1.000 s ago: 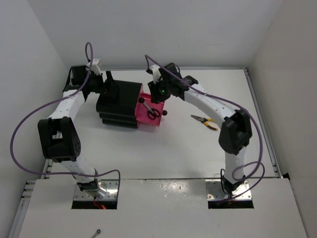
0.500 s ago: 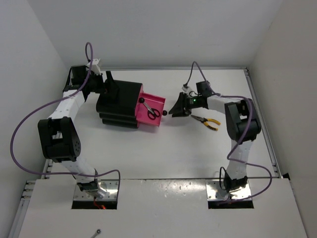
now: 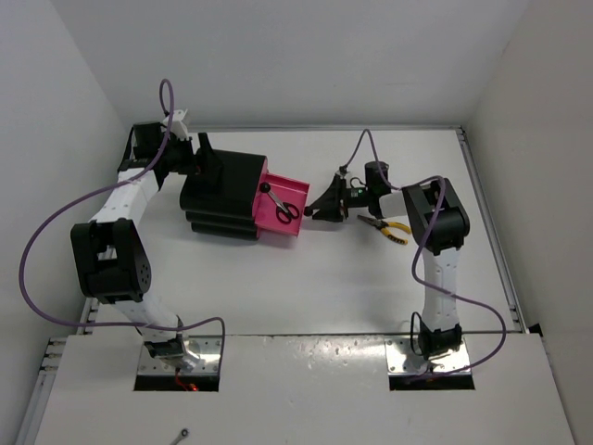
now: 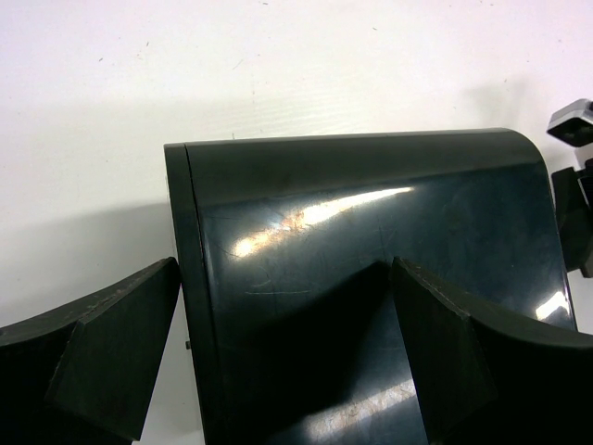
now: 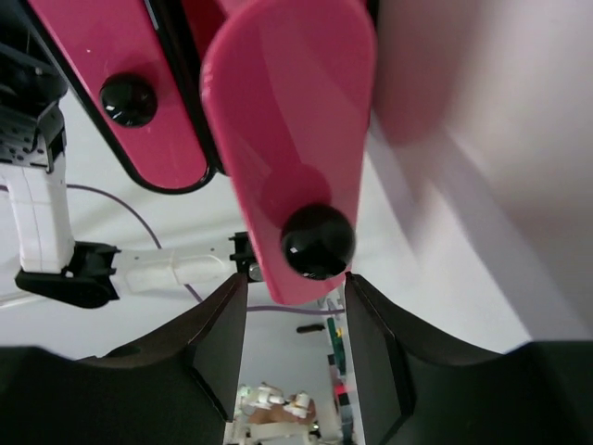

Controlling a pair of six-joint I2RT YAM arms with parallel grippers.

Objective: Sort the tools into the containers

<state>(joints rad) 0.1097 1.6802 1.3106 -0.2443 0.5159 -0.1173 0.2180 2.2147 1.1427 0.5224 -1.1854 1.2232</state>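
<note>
The black cabinet stands at the back left with one magenta-pink drawer pulled out to the right. Black-handled scissors lie in it. The yellow-handled pliers lie on the table to the right. My right gripper is open and low, its fingertips on either side of the open drawer's black knob, not touching it. My left gripper is open over the cabinet's left edge, one finger off it and one above the top. The green-handled screwdriver is out of view.
A second, shut pink drawer with its knob shows beside the open one. White walls close in the table at the back, left and right. The purple cables loop beside both arms. A small metal piece lies on the front plate.
My right arm has swung away from above the drawer, down and to the right, then crept left so its open fingers face the drawer's knob. The left arm and scissors have not moved.
</note>
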